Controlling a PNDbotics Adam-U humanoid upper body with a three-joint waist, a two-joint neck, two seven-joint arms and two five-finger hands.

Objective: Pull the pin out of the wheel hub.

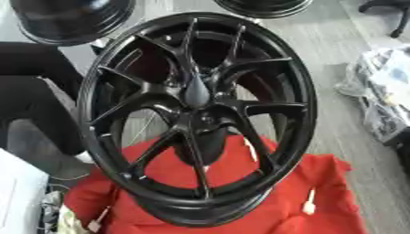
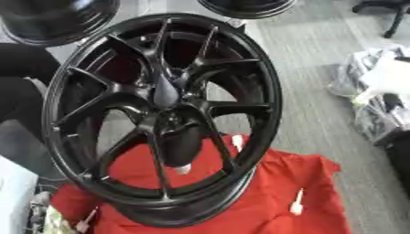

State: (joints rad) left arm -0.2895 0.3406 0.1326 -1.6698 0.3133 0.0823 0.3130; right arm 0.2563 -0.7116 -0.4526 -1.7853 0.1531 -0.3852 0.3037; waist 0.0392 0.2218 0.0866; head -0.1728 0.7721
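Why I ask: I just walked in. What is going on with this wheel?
A black multi-spoke alloy wheel stands tilted on a red cloth on the floor. A matte dark cone-shaped piece sits at its hub, not yet pulled out. My right hand shows at the far right of the right-eye view; a dark shape behind the lower spokes is unclear. Small white sticks lie on the cloth.

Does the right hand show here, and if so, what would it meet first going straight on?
The right hand shows at the right edge of the right-eye view, over the clear plastic bag, but too little of it to judge its line. The dark shape behind the wheel hub is too unclear to name.
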